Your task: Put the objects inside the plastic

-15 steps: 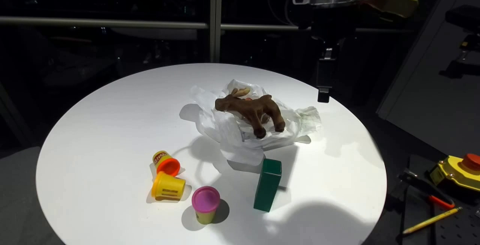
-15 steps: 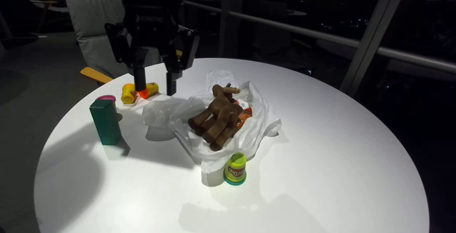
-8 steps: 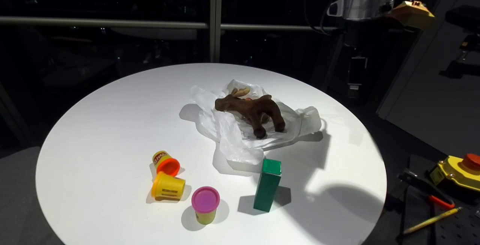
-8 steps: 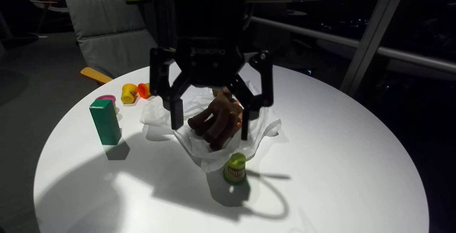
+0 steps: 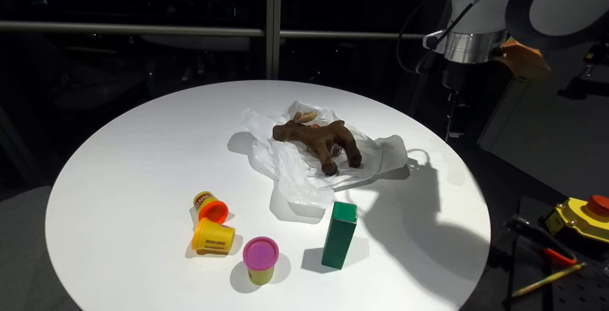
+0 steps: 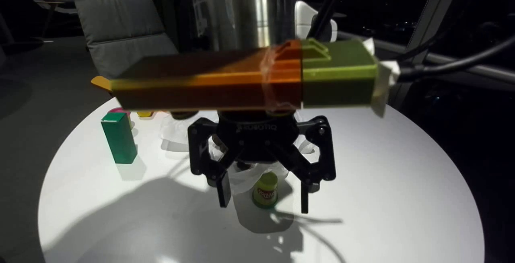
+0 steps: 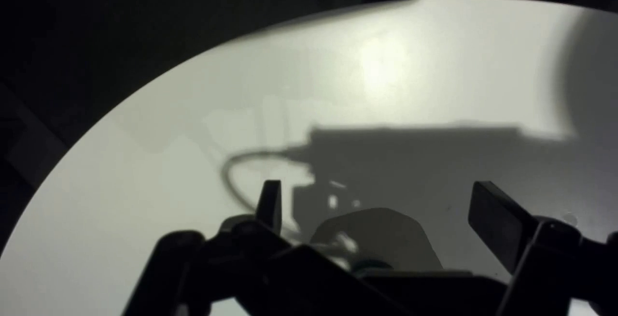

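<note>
- Gripper [image 6: 264, 208] in the air above the table [image 5: 142, 159], with fingers [image 6: 224, 190] spread wide apart and so in released state; the same in the wrist view, with table surface and dark shadow between the tips.
- White plastic bag [image 5: 304, 194] lying wrinkled and spread out on the table, visible in both exterior views.
- Brown plush [image 5: 311, 135] lying on the bag, with the white film around; behind its back a small orange-red thing [image 5: 315, 125], too little visible to name.
- Yellow-green cup [image 6: 265, 190] standing on the table in shadow, just beside the bag; in this exterior view seen in the gap of the fingers, with real depth not possible to tell.
- Green block [image 5: 339, 237] standing upright outside the bag, near to it.
- Cup with magenta lid [image 5: 260, 258], upright, near the green block.
- Yellow cup [image 5: 215, 237] on its side, just beside the cup with orange lid [image 5: 209, 205], also lying; touching or apart, not possible to tell.
- Robot arm [image 5: 476, 47] above the gripper, bearing an orange and olive box [image 6: 245, 81].
- Beyond the table edge: grey chair [image 6: 124, 29], yellow device with red button [image 5: 578, 220], pencil [image 5: 547, 281].
</note>
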### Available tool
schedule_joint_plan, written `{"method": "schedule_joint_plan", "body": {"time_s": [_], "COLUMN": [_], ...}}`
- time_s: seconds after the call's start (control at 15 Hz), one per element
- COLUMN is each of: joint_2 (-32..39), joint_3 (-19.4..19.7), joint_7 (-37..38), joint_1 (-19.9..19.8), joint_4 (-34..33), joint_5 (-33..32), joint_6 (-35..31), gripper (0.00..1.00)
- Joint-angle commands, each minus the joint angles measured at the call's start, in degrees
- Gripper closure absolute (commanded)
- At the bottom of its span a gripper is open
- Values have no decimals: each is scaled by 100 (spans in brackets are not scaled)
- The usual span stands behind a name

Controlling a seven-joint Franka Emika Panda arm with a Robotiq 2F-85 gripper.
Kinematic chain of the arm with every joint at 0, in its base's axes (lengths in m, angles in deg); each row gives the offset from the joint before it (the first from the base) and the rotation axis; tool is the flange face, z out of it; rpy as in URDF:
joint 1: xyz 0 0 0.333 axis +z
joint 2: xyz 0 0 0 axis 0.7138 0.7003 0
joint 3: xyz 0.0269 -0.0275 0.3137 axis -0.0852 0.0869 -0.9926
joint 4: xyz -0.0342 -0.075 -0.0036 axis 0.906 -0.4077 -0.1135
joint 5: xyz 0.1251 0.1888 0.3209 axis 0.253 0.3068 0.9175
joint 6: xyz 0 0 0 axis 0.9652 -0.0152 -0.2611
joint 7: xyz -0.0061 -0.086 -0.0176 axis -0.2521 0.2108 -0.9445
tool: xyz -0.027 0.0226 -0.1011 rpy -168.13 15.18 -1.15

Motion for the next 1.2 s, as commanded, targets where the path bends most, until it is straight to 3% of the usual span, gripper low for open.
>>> {"method": "schedule_joint_plan", "body": {"time_s": [0.0,0.13,0.33,0.6,1.13], "joint_2": [710,1142,1669,2280,2841], "joint_3": [107,269,418,284,-44], "joint_7": [733,1417,2093,2529,2435], "joint_1": [-62,22,135,3,-178], "joint_4": [-138,-359,-665,-1072,-1569], "joint_5": [-957,-1844,-2452,-2158,-1481], "joint_6": [-1076,-1397,-1658,-2098,-2337], "gripper": [0,0,0,0,0]}}
